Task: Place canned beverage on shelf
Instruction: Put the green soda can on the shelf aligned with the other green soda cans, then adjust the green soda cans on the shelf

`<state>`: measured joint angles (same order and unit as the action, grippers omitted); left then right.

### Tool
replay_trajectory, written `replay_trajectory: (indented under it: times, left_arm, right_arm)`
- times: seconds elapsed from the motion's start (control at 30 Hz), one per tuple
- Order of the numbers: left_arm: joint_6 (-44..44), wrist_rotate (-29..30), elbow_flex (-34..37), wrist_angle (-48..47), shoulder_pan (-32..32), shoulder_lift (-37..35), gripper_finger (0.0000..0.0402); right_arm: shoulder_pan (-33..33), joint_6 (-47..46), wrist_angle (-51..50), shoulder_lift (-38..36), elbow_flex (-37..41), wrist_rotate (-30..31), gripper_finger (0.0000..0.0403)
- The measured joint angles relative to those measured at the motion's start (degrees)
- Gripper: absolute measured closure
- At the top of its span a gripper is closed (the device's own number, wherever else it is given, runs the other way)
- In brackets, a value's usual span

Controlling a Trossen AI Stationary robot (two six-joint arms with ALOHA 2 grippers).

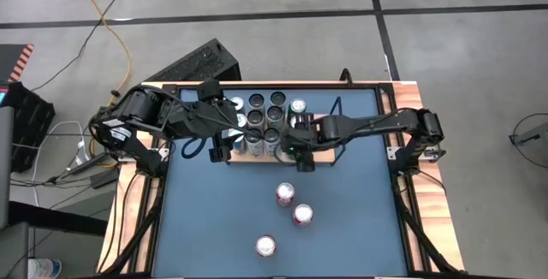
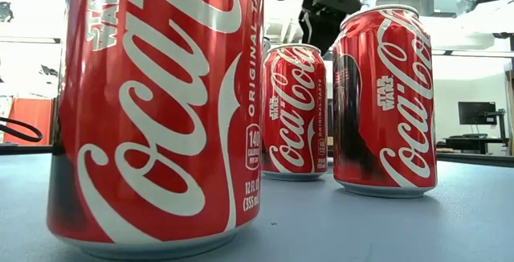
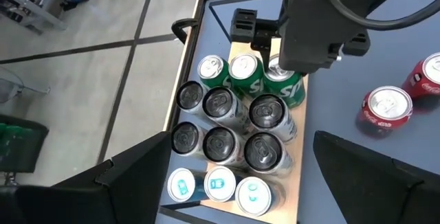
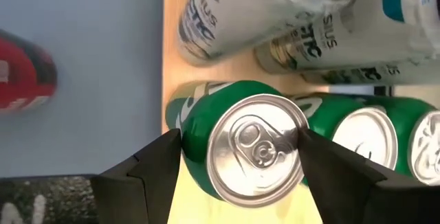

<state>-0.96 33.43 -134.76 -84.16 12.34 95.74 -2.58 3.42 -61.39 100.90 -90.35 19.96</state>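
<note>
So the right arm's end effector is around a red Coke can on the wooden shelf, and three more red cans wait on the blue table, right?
Not quite: the can between the right end effector's fingers is a green can, not a red one, as the right wrist view shows. It does stand on the wooden shelf, and three red cans do wait on the blue table.

Red cans (image 1: 285,194) with white script – green cans (image 4: 254,141) – blue tabletop (image 1: 342,219), light-wood shelf (image 3: 292,183).

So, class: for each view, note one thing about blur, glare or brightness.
Low view: the nearest red can fills much of the left half of the frame, and the windows behind are washed out. Right wrist view: the red can on the blue table is blurred; the green can top is sharp. High view: evenly lit.
</note>
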Motion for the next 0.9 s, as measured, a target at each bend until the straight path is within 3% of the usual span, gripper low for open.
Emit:
replay_trajectory:
  times: [0.73, 0.9]
  left_arm:
    - [0.5, 0.0, 0.0, 0.0, 0.0, 0.0, 0.0058]
    - [0.8, 0.1, 0.0, 0.0, 0.0, 0.0, 0.0058]
  right_arm:
    - [-1.4, -0.6, -0.4, -2.5, -2.9, 2.1, 0.0122]
    - [-2.3, -7.6, -4.8, -5.9, -4.8, 3.5, 0.0122]
